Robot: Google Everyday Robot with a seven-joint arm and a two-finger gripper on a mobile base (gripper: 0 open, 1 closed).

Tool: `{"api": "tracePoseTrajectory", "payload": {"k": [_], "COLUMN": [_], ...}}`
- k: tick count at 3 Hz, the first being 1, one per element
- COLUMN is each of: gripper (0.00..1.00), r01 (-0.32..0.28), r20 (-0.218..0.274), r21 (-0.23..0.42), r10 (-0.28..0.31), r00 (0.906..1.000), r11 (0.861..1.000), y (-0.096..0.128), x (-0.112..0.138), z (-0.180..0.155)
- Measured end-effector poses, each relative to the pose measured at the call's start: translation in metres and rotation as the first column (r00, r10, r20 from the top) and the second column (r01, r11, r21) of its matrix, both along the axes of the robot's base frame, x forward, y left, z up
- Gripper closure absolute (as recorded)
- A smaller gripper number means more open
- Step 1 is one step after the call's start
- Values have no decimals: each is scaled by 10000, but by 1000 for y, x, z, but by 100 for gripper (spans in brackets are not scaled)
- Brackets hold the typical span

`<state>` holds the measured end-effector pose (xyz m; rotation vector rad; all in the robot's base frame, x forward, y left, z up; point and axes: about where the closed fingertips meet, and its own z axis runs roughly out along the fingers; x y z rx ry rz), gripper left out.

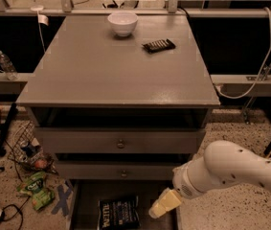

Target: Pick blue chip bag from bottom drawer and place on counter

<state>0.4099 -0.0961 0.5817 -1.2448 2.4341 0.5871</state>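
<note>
The blue chip bag point(119, 212) lies flat in the open bottom drawer point(84, 206) at the lower edge of the camera view, its white lettering along the left edge. My gripper point(163, 204) hangs from the white arm point(231, 172) over the drawer's right side, just right of the bag and apart from it. The counter point(111, 66) is the broad grey cabinet top above.
A white bowl point(122, 23) and a small black ribbed bar point(159, 45) sit at the counter's back. Two upper drawers with round knobs point(120, 143) are shut. A green snack bag point(37, 190), wire basket and cables lie on the floor at left.
</note>
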Motion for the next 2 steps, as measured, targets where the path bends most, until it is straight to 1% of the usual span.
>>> {"api": "tracePoseTrajectory", "payload": {"k": [1,2], "gripper": [0,0], "r01": [254,358], "r20": [-673,-828], "r21": [430,1063], "r10": [-224,-271], "r00": [9975,9962], "r11": [9988,9937], "y": [29,63], "x": [-1,5], "z": [-51,-91]}}
